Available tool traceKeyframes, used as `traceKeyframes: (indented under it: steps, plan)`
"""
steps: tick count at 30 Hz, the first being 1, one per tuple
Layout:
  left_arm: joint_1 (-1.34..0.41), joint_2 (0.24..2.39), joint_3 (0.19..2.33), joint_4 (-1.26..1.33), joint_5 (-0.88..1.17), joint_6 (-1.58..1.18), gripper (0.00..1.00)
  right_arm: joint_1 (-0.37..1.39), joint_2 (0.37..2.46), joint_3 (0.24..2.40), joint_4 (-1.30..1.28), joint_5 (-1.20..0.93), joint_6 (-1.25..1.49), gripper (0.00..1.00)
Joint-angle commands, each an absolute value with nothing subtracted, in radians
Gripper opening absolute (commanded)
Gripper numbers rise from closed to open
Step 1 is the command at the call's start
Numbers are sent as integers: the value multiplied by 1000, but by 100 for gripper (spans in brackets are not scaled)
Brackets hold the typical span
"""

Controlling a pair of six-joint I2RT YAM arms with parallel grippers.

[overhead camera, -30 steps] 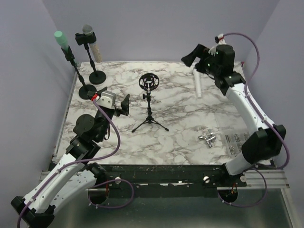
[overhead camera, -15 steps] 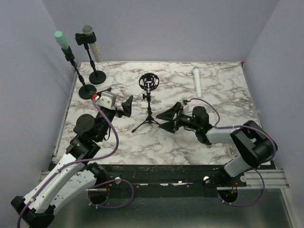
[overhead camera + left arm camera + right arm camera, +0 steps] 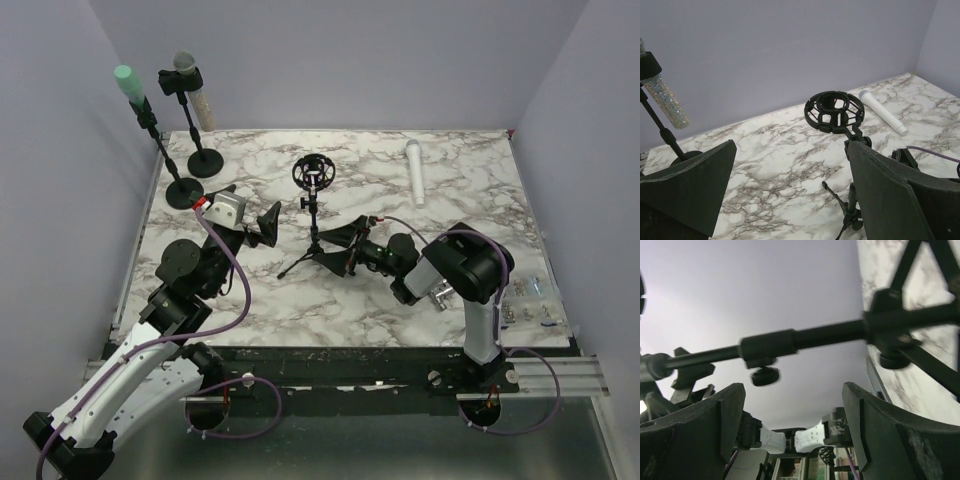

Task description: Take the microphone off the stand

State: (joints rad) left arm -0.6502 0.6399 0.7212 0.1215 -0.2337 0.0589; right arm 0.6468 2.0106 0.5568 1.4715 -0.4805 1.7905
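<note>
A black tripod stand [image 3: 316, 240] with an empty round shock mount [image 3: 313, 173] stands mid-table. A white microphone [image 3: 414, 171] lies flat on the marble at the back right, apart from both grippers. My right gripper [image 3: 336, 250] is open and low, right beside the tripod's legs; in the right wrist view [image 3: 792, 390] the stand's pole [image 3: 805, 337] crosses just beyond the fingertips. My left gripper [image 3: 248, 208] is open and empty, left of the tripod; its wrist view [image 3: 790, 150] shows the shock mount [image 3: 835, 110] and the white microphone [image 3: 882, 112].
Two round-base stands at the back left hold a mint-green microphone [image 3: 127, 84] and a glittery one [image 3: 190, 85]. A metal fitting [image 3: 438, 292] and a bag of small parts [image 3: 527, 300] lie near the front right edge.
My right arm has swung from above the white microphone at the back right down to mid-table, ending with its open gripper at the tripod. The left arm has barely moved.
</note>
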Motion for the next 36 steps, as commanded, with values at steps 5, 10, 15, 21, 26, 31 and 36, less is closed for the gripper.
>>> traceKeyframes:
  steps: [5,10,15,21,26,31,36]
  plan:
    - [-654,642,735,109,-208,61,97,658,2046,660,1709,-434,1802,84]
    - [-654,637,735,107,-215,69,97,667,2053,686,1677,-434,1786,65]
    - [-654,637,735,108,-209,68,97,672,2030,673,1626,-425,1732,46]
    - [-654,638,736,108,-209,69,97,675,1984,646,1535,-405,1652,10]
    - [-654,636,736,107,-212,71,97,678,1844,641,1147,-351,1410,1]
    - [-655,634,736,106,-215,74,97,744,1660,771,510,-54,1008,1]
    - [-654,639,736,107,-209,71,97,795,1637,865,258,151,788,1]
